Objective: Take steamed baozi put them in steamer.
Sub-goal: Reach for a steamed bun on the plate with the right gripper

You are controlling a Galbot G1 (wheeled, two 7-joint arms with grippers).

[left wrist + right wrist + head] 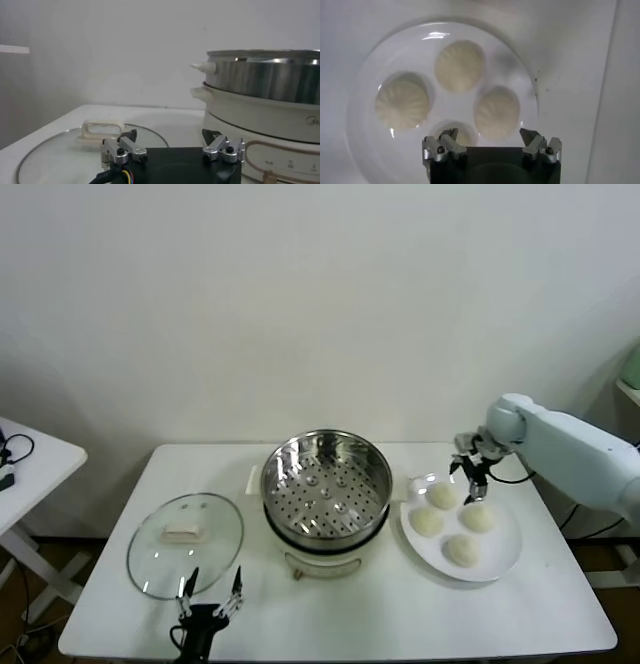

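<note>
Several cream-white baozi (442, 495) lie on a flat white plate (508, 556) at the right of the table. The shiny steel steamer (325, 482) stands empty on its white cooker base in the middle. My right gripper (472, 475) hovers open and empty over the far side of the plate. In the right wrist view the baozi (460, 65) lie on the plate (367, 70) below the open right gripper (488, 136); one bun is partly hidden by it. My left gripper (210, 592) is parked open at the table's front edge, left of the steamer (265, 75).
A round glass lid (185, 544) with a cream handle lies flat left of the steamer, just beyond the left gripper (170, 136); it also shows in the left wrist view (65, 150). A white side table (30, 454) stands at far left.
</note>
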